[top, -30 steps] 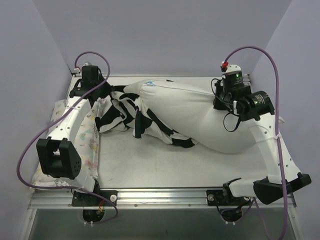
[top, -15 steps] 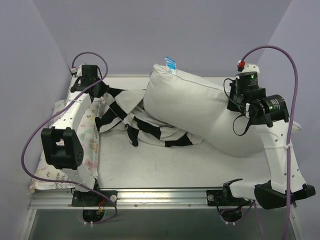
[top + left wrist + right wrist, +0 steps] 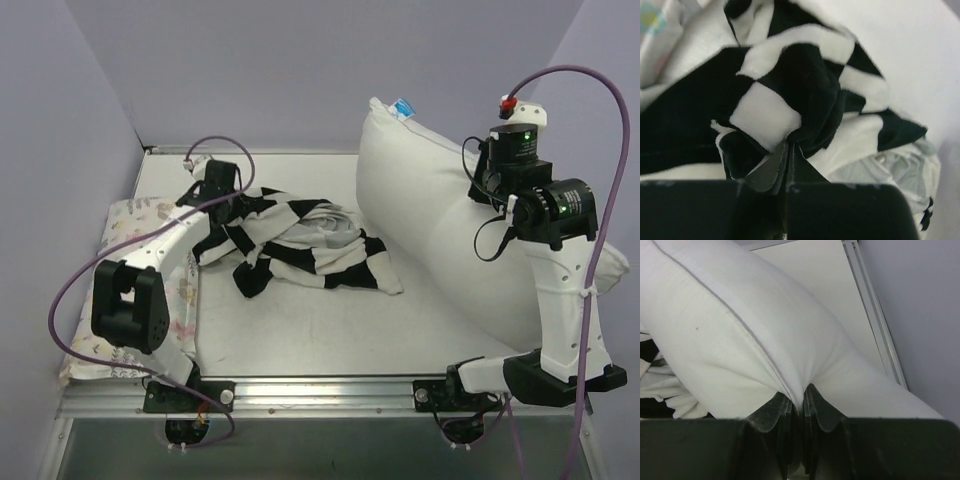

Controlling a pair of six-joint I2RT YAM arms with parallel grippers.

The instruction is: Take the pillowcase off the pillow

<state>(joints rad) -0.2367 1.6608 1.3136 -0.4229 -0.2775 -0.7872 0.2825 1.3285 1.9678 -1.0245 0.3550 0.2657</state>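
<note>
At the table (image 3: 300, 335) are 1 pillowcase (image 3: 300, 245), 1 pillow (image 3: 420, 215), 1 floral pillow (image 3: 128, 215).

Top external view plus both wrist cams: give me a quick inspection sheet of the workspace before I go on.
Surface: white table, no damage seen.
Job's things: pillowcase crumpled left of centre on the table, apparently fully off; pillow held up tilted on the right, blue tag at its top corner.
Clutter: floral pillow at the left edge, partly under the left arm.
Grippers: left gripper shut on a pillowcase fold; right gripper shut on the pillow's seam.
Cables: left purple cable and right purple cable run along the arms; no snag seen.
Surroundings: lilac walls on three sides; nothing else seen.
</note>
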